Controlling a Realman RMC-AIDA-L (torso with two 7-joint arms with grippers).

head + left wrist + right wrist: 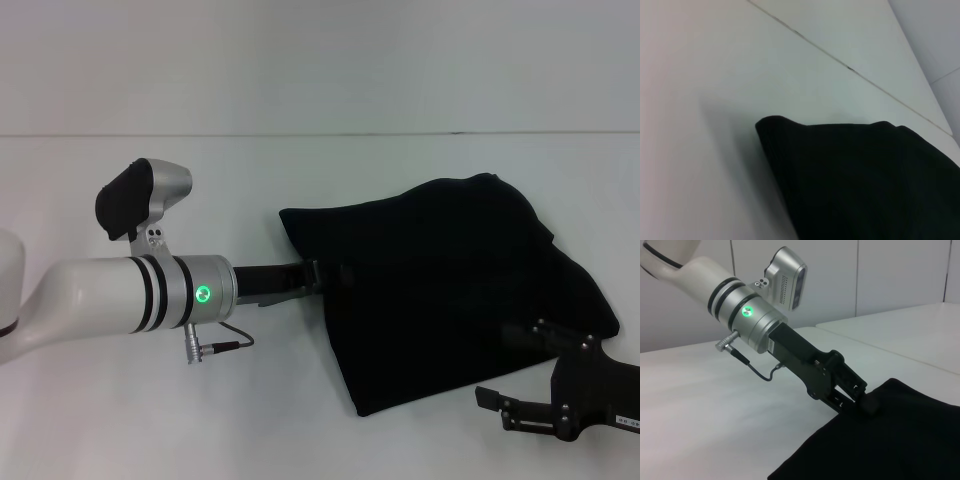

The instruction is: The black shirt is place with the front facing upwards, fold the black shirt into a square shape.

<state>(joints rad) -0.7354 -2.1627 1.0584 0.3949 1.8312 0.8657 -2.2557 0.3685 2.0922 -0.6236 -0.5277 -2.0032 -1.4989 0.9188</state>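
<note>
Head view: soft black cloth shirt (440, 290), already folded into a rough, uneven block, centre-right on white counter (300, 420); squaring judged unfinished. Left gripper (325, 275) at its left edge; right gripper (500, 402) near-right, jaws spread, empty.
Left wrist view: layered folded corner only.
Right wrist view: left jaws closing on shirt edge.

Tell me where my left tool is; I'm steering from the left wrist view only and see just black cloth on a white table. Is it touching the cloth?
Observer: Yes. The left tool is closing on the edge of the black shirt, on the robot's left side of it.
Operator: Is the shirt flat or folded?
Observer: Partly folded into a rough block with uneven edges; no lettering shows on top.
Operator: Where is the other arm?
Observer: The right tool is at the shirt's near right corner, jaws open, holding nothing.
</note>
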